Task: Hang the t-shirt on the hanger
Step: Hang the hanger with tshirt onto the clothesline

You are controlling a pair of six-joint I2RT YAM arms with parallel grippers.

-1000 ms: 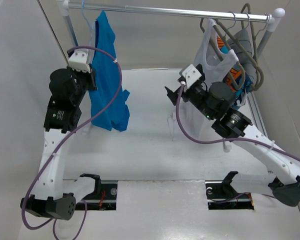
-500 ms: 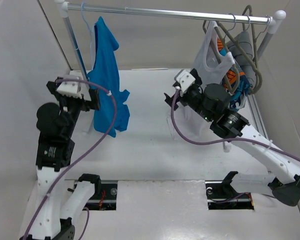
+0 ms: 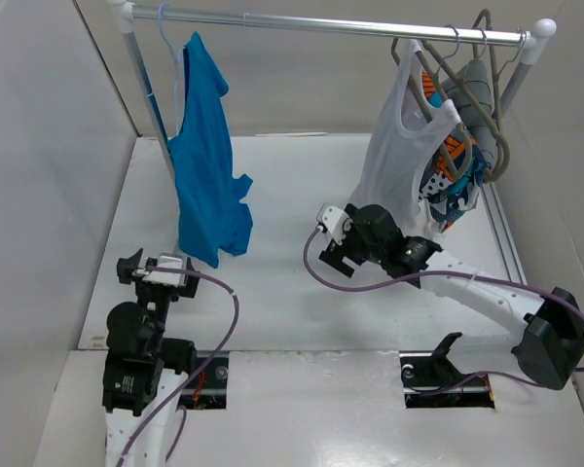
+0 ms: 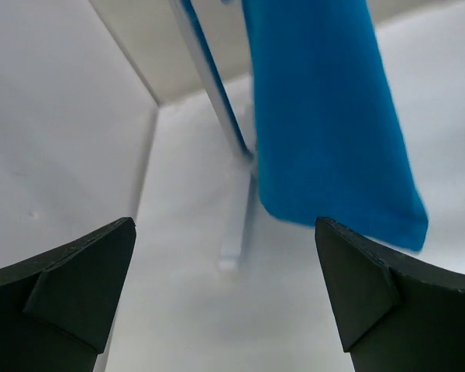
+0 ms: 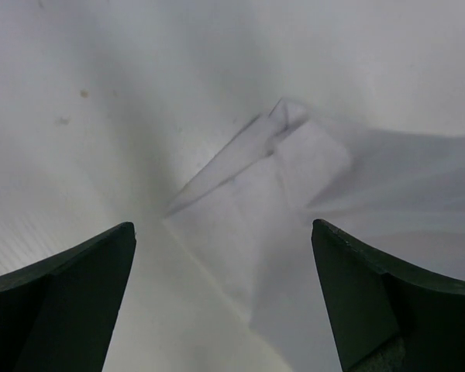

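Up on the silver rail (image 3: 321,24), bright blue cloth t-shirt (image 3: 206,156) hangs on thin pale wire hanger (image 3: 167,37), left pincer (image 4: 223,232) and right pincer (image 5: 221,232) wide, empty: job looks finished.

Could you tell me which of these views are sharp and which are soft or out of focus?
Top external: evenly lit and sharp, soft shadows only. Left wrist: the t-shirt has slightly soft edges. Right wrist: hazy, low contrast, white on white.

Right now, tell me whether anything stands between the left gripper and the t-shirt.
Nothing visible does. The open left gripper faces the hanging t-shirt; the rack post stands just left of it.
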